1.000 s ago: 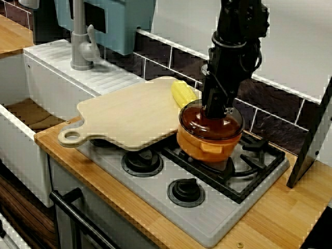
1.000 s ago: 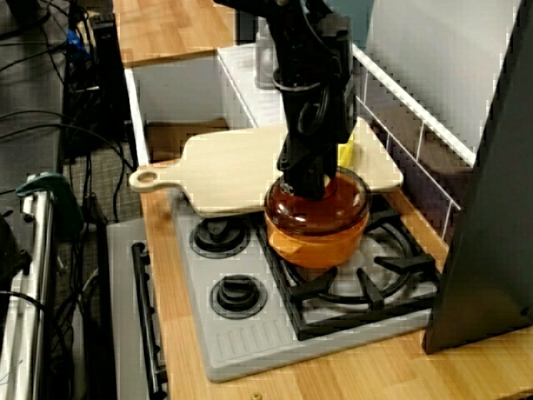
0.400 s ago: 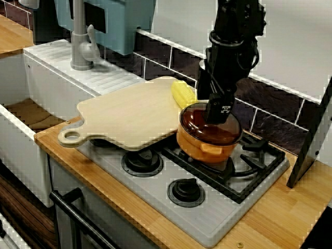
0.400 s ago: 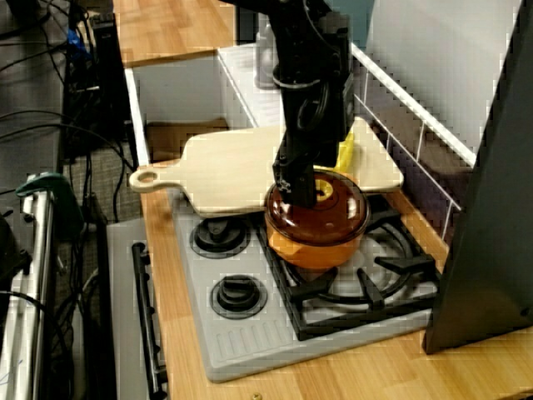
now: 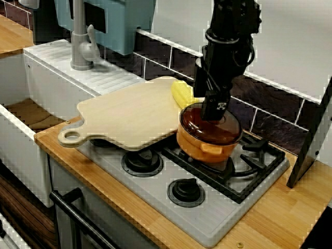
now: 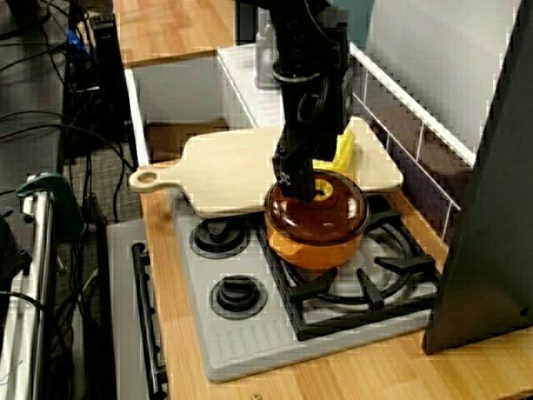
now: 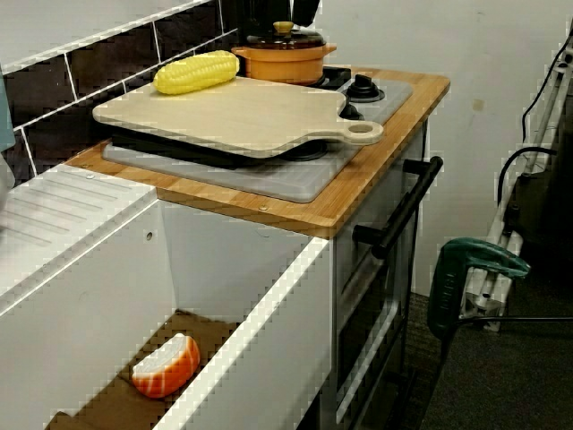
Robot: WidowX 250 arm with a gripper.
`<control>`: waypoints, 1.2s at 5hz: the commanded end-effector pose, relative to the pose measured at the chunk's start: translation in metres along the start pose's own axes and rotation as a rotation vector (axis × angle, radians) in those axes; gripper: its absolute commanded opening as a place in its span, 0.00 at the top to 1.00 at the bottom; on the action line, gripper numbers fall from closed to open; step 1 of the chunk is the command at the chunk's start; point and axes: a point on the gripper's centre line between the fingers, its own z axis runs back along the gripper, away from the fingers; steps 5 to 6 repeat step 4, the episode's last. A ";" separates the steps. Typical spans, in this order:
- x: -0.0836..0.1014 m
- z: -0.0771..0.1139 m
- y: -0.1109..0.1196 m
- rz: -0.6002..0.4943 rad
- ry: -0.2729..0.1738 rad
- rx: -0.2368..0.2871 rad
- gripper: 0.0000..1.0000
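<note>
Lid (image 6: 331,215) work like this goes best slow and straight. I think the gripper (image 6: 301,192) should keep right over the yellow knob (image 6: 321,193) and not tip. That way the brown glass does not slide or clink on the pot (image 6: 312,246).

The gripper hangs just over the lid, on the side of the knob that faces the cutting board (image 6: 233,171). It may brush the glass, but I cannot tell. I also cannot tell if its fingers are spread or closed, because they look like one dark block. Nothing seems to be lifted in it.

The lid lies flat on the orange pot. The pot stands on the black grate (image 6: 366,275), at the corner next to the board. The board lies across the other end of the grey stove (image 6: 250,342). A yellow corn cob (image 6: 343,150) rests at the board's back edge, by the tiled wall. Past that end of the stove is a white sink (image 7: 269,296).
</note>
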 end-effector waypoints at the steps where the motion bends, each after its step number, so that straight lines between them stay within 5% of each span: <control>1: -0.026 0.039 0.026 0.039 -0.076 0.024 0.00; 4: -0.056 0.041 0.025 0.041 -0.087 0.046 0.00; 6: -0.056 0.041 0.025 0.041 -0.087 0.046 0.00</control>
